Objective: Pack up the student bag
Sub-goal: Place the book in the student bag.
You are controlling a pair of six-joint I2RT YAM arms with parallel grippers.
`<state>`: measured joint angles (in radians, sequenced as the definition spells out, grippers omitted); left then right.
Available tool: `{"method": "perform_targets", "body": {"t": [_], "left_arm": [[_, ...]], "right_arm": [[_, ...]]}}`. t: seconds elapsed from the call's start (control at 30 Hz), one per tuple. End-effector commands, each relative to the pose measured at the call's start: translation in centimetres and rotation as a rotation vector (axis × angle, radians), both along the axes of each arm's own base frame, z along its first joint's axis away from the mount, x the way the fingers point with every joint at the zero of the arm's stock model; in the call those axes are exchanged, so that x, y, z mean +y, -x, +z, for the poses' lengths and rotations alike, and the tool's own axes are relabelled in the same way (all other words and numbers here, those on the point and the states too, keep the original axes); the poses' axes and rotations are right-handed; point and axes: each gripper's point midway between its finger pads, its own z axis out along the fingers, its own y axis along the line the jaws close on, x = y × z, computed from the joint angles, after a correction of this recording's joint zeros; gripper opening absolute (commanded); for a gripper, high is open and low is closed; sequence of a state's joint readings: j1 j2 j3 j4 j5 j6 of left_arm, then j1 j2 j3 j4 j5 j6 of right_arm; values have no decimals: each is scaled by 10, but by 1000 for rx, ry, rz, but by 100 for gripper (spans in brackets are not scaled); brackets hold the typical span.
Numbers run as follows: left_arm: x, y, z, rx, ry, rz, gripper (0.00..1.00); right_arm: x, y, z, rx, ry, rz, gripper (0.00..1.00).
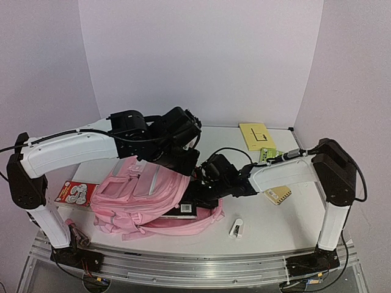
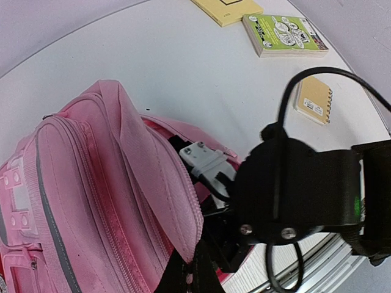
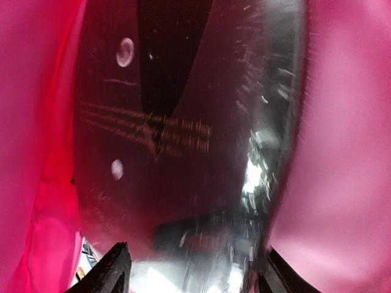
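The student bag [image 1: 137, 195] lies on its side on the table, its mouth facing right. My left gripper [image 2: 194, 268] is shut on the zip edge of the bag's upper flap and holds it lifted. My right gripper [image 3: 192, 278] is inside the bag [image 3: 342, 152], between pink fabric walls. Its fingers [image 3: 113, 271] stand wide apart with nothing between them. Just beyond them lies a glossy dark flat item [image 3: 183, 140] in shiny wrap. In the top view the right gripper's tip is hidden in the bag's mouth, and a black barcoded edge [image 1: 186, 209] shows there.
A yellow pad [image 1: 256, 134] and a green booklet [image 1: 267, 154] lie at the back right. A tan spiral notebook [image 1: 278, 194] sits under the right forearm. A small white object [image 1: 236, 227] lies near the front edge. A red-and-white pack [image 1: 73, 193] lies left of the bag.
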<state>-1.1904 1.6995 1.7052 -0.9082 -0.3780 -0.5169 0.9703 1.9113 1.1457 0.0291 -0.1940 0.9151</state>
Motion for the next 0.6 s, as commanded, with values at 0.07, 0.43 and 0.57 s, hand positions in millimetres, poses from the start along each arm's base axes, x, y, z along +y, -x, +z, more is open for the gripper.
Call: {"method": "perform_targets", "body": {"t": [0.07, 0.43, 0.57], "left_arm": [[-19, -10, 51, -89, 143, -4, 0], [-21, -9, 50, -65, 164, 5, 0], [-19, -13, 50, -86, 166, 32, 0]], "right_arm": [[40, 2, -12, 69, -44, 101, 61], [133, 9, 17, -26, -321, 258, 49], [141, 5, 36, -69, -531, 218, 49]]}}
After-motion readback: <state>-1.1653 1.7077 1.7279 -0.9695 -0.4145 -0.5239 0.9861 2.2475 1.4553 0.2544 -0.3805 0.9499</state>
